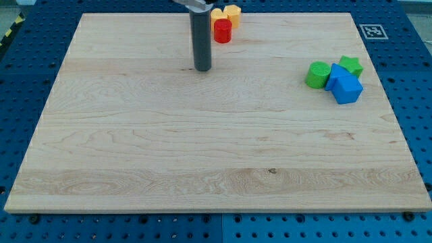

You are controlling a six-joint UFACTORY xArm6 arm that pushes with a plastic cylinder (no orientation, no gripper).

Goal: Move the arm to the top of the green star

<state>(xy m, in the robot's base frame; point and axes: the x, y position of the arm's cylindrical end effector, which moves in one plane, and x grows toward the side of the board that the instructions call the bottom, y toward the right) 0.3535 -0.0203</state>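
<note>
The green star (pixel 351 65) lies near the view's right edge of the wooden board (pixel 135 155), touching a blue block (pixel 345 86) just below it. A green cylinder (pixel 316 75) stands to the star's left, against the blue block. My tip (pixel 202 69) rests on the board in the upper middle, far to the left of the green star and well apart from it. The dark rod rises from the tip out of the view's top.
A red cylinder (pixel 223 31) and two yellow blocks (pixel 232 13) cluster at the view's top, just right of the rod. A black-and-white marker (pixel 370 30) sits at the board's top right corner. Blue perforated table surrounds the board.
</note>
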